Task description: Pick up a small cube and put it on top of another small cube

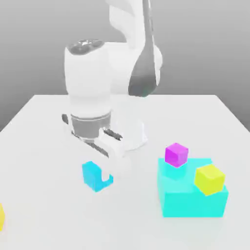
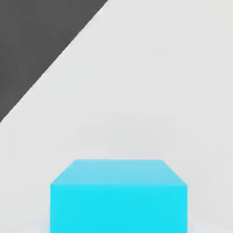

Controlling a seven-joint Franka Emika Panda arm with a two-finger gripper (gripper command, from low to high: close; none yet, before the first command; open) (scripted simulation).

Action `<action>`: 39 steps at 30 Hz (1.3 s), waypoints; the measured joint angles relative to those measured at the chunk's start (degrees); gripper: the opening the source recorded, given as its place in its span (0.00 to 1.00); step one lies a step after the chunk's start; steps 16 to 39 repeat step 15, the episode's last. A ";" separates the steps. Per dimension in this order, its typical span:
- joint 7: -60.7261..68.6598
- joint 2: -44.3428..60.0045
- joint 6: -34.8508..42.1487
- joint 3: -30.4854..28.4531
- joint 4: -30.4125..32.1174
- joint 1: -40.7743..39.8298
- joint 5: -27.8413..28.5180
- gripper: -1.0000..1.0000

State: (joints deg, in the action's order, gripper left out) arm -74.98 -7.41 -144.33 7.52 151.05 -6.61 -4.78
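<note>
The small cube (image 1: 91,174), plain cyan, sits low at the white table (image 1: 44,146), in front of the arm's base. My gripper (image 1: 104,176) reaches down over it and is shut on it, with one white finger (image 1: 117,163) lying across the cube's side toward the exterior view's right. In the hand view the same small cube (image 2: 118,195) looms close, with white table (image 2: 159,91) behind it. A magenta cube (image 1: 176,154) and a yellow cube (image 1: 210,178) rest on top of a much larger cyan block (image 1: 193,201) toward the exterior view's right.
The large cyan block with its two cubes stands about a hand's width from the gripper. A yellow object (image 1: 1,217) peeks in at the exterior view's left edge. The table's edge (image 2: 54,59) borders a dark floor in the hand view.
</note>
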 joint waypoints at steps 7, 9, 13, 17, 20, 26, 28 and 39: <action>11.76 -4.14 7.49 10.37 -3.32 13.36 -1.34 0.00; 12.81 -1.98 5.46 12.49 -3.29 15.28 -0.25 0.00; 11.67 2.96 -0.59 13.40 -1.96 15.64 1.98 1.00; 11.67 2.96 -0.59 13.40 -1.96 15.64 1.98 1.00; 11.67 2.96 -0.59 13.40 -1.96 15.64 1.98 1.00; 11.67 2.96 -0.59 13.40 -1.96 15.64 1.98 1.00; 11.67 2.96 -0.59 13.40 -1.96 15.64 1.98 1.00; 11.67 2.96 -0.59 13.40 -1.96 15.64 1.98 1.00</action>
